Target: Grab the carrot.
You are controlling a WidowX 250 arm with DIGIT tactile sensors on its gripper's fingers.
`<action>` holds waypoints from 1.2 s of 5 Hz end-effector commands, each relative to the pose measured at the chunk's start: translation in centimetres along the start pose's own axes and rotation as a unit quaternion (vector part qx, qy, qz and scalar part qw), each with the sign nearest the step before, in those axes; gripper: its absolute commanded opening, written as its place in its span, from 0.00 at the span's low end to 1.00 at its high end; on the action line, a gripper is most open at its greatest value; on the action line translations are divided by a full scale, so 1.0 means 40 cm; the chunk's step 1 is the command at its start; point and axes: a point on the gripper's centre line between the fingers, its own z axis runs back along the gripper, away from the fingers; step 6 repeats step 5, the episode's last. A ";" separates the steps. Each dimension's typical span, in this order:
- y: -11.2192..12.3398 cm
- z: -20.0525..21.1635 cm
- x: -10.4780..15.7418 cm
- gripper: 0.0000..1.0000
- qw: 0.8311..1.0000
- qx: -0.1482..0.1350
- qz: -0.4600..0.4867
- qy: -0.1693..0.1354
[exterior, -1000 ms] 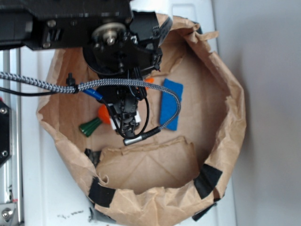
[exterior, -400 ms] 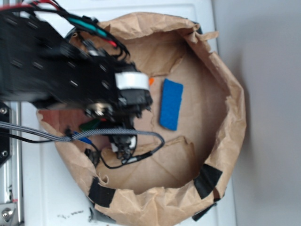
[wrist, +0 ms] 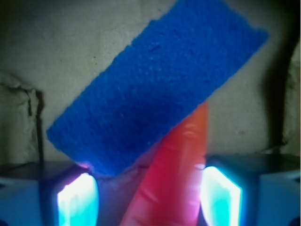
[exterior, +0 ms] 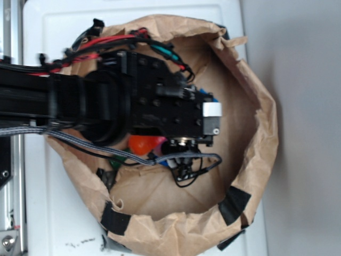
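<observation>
Arm swung over bag, carrot [wrist: 174,174] steeply diagonal

1. In the exterior view, most of the carrot [exterior: 143,144] is covered by the arm [exterior: 133,106].
2. In the wrist view, the carrot's tip is hidden under the blue block [wrist: 155,84].
3. The gripper [wrist: 149,197] is cut off by the bottom edge.

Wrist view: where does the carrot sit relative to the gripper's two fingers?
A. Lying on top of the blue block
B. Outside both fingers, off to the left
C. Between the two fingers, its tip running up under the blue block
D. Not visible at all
C: the carrot rises between the two lit fingers of the gripper, and its upper end disappears behind the blue block; contact cannot be confirmed.
</observation>
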 end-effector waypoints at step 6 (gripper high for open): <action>0.081 0.481 -0.059 0.00 0.993 -0.098 0.064 -0.010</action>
